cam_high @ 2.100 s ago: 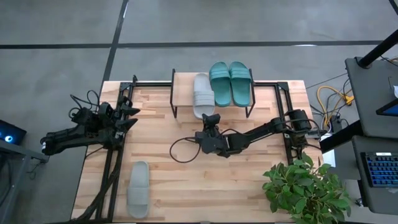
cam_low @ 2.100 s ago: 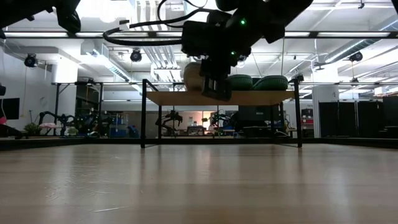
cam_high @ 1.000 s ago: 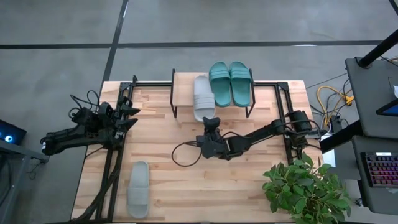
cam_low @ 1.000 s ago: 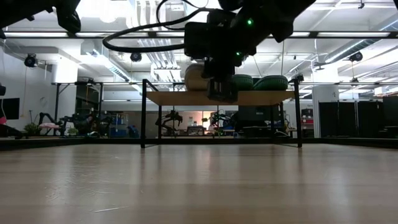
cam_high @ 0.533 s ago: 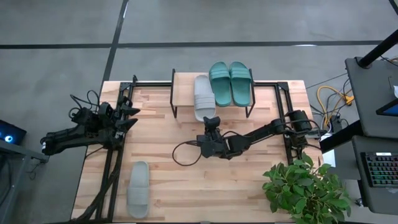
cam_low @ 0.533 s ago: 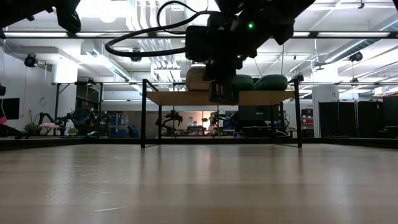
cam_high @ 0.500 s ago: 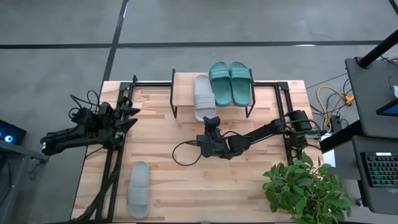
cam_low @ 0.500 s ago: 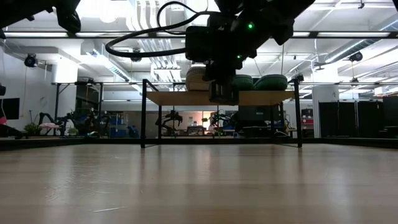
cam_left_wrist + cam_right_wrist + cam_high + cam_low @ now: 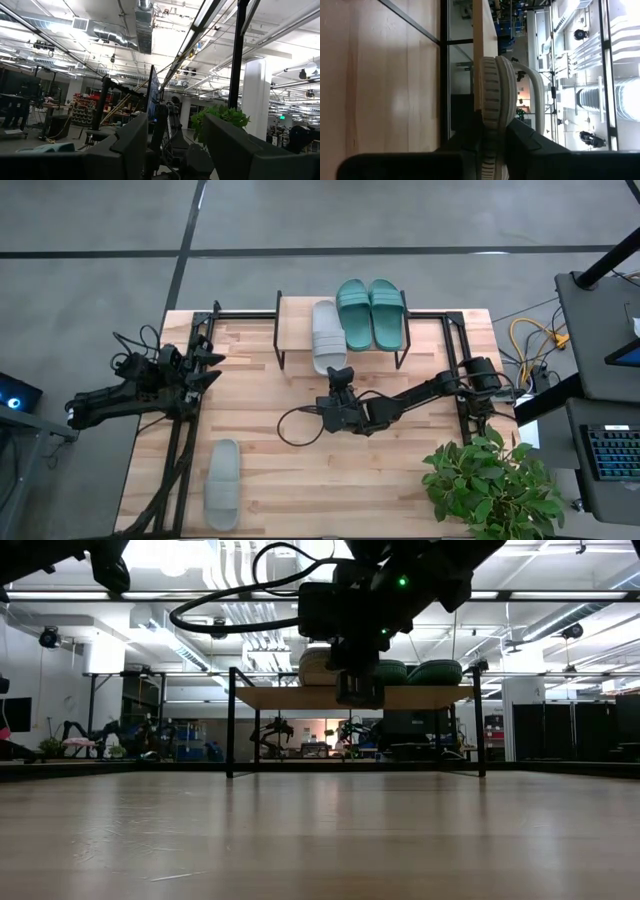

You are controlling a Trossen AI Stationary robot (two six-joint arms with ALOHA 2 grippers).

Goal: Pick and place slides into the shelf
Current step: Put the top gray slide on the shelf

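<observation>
Wood table (image 9: 400, 470), largest thing in view; a low shelf (image 9: 295, 328) stands at its far edge. Three slides lie on the shelf's plank: two teal slides (image 9: 370, 312) side by side, and one grey slide (image 9: 327, 335) just left of them, its near end overhanging the front edge. All three run long axis front-to-back across the plank. A fourth, a second grey slide (image 9: 222, 484), lies on the table's near left part, well apart from the shelf, long axis also front-to-back. Right gripper (image 9: 339, 376) sits at the overhanging end of the shelf's grey slide; its fingers (image 9: 522, 140) pinch the sole edge. Left gripper (image 9: 212, 366) waits at the table's left edge, fingers spread, holding nothing.
</observation>
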